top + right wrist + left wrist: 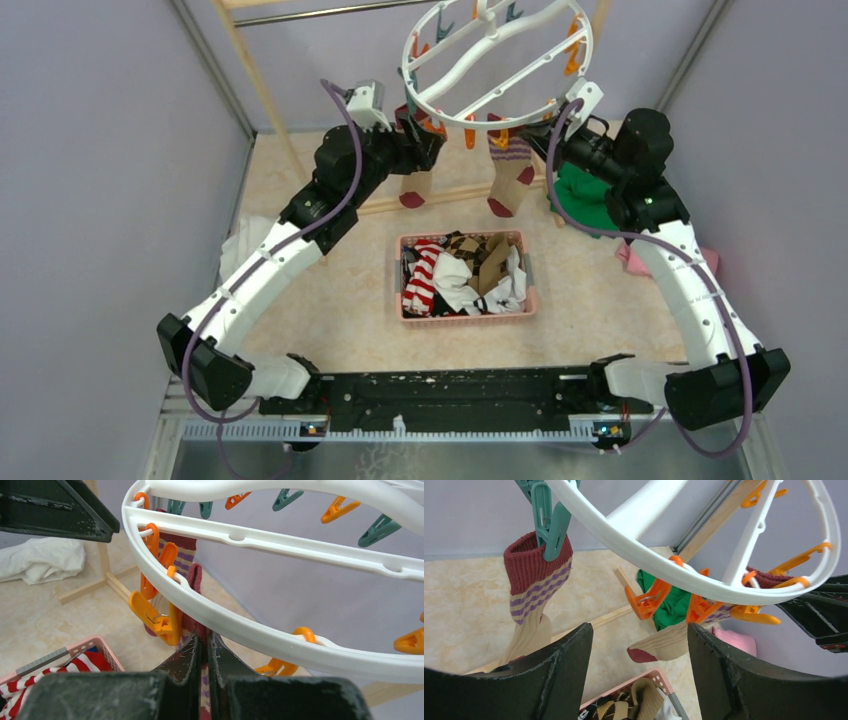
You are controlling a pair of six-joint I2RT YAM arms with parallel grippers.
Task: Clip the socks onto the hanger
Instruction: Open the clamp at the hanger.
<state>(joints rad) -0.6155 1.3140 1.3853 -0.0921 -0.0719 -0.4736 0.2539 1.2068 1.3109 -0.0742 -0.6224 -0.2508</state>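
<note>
A: Item: tan-and-maroon striped knit socks (510, 170), two pegged under round white plastic peg hanger (649, 562) at 12 o'clock. More lie in pink plastic basket (465, 318), centre of tabletop.

B: Probably light and limp; take by the ribbed cuff. Left hand (639, 630) apart, empty. Right hand (205, 637) together at a cuff, grip unclear.

The hanger (407, 62) hangs over the far side of the table (340, 320). Two socks are clipped under its near rim, the left sock (415, 185) beside the left gripper (427, 127) and the right sock (510, 170) beside the right gripper (205, 642). In front of them, mid-table, the basket (466, 318) holds a heap of socks (465, 275). A cloth (585, 205) lies right of the right sock.
</note>
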